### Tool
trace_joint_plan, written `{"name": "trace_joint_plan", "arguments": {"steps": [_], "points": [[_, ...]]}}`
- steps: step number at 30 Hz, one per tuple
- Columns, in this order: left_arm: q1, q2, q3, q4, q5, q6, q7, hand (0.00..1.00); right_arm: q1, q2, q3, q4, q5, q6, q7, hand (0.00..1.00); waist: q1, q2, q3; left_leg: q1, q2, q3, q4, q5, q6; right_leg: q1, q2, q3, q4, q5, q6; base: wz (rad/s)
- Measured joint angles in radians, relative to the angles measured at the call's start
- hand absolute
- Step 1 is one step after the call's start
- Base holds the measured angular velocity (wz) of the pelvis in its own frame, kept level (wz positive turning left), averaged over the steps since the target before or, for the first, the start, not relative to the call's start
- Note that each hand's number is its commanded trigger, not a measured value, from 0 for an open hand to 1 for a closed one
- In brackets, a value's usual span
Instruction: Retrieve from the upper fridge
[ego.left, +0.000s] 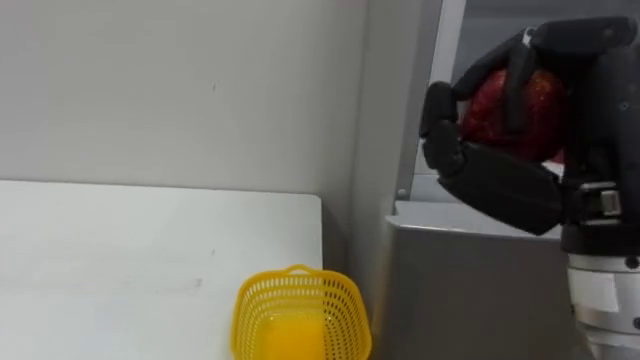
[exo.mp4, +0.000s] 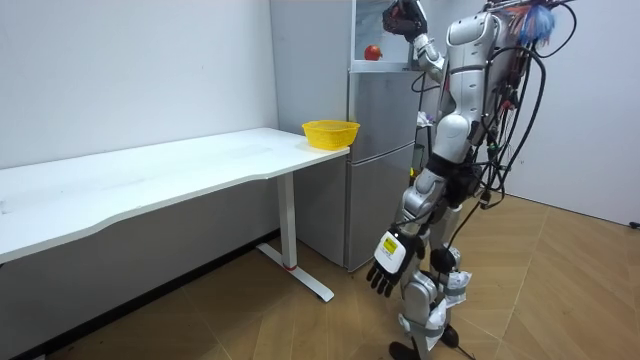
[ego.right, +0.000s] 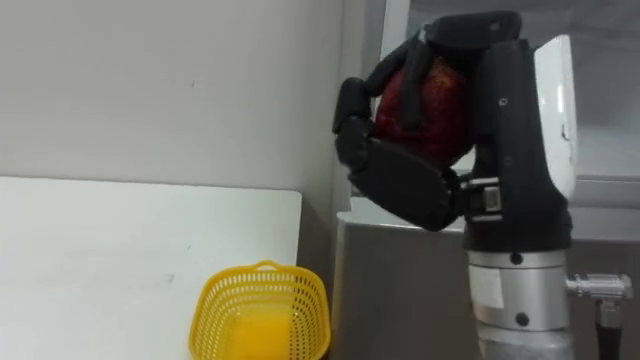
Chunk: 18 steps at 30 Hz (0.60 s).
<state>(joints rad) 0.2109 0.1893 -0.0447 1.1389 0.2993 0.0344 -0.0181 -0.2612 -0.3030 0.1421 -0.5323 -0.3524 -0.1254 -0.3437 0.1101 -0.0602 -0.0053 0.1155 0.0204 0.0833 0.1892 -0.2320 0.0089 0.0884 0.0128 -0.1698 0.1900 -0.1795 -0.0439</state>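
Sparse test room or lab staged for housework. Bare pale walls, wood-pattern floor. Long white counter on plain office-style legs, carrying one yellow basket. Grey fridge just beside counter's end, against wall.

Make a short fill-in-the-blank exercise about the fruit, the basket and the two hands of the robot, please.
1. The fruit that the raised right hand is shut on is ______ in colour.
2. The basket on the white table is ______ in colour.
3. The left hand hangs open by the robot's leg, ______ than the table top.

Missing words: red; yellow; lower.
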Motion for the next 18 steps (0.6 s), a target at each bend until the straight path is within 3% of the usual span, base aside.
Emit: {"name": "trace_joint_plan", "arguments": {"steps": [6,12,18], "points": [[-0.030,0.013,-0.034,0.029,-0.012,0.000,-0.014,0.00,-0.001,0.001,0.095,0.003,-0.107,-0.008,0.087,1.00,0.026,-0.014,0.0036,0.001,-0.001,-0.005,-0.002,0.000,0.000,0.004,0.002,-0.010,-0.001,0.000,0.000,0.03],[-0.036,0.027,-0.058,0.027,-0.012,0.002,-0.014,0.00,-0.066,0.001,0.151,0.117,-0.129,-0.006,0.107,1.00,0.043,-0.034,0.0207,-0.004,0.000,-0.033,0.000,0.000,0.000,0.014,-0.009,-0.043,-0.003,0.000,0.001,0.12],[-0.047,0.032,-0.056,0.026,0.009,0.011,-0.035,0.00,-0.115,0.000,0.158,0.279,-0.171,0.017,0.107,1.00,0.094,-0.049,0.0188,-0.039,-0.015,-0.069,0.018,0.000,0.001,0.007,-0.015,-0.082,-0.009,-0.002,0.004,0.19]]}}
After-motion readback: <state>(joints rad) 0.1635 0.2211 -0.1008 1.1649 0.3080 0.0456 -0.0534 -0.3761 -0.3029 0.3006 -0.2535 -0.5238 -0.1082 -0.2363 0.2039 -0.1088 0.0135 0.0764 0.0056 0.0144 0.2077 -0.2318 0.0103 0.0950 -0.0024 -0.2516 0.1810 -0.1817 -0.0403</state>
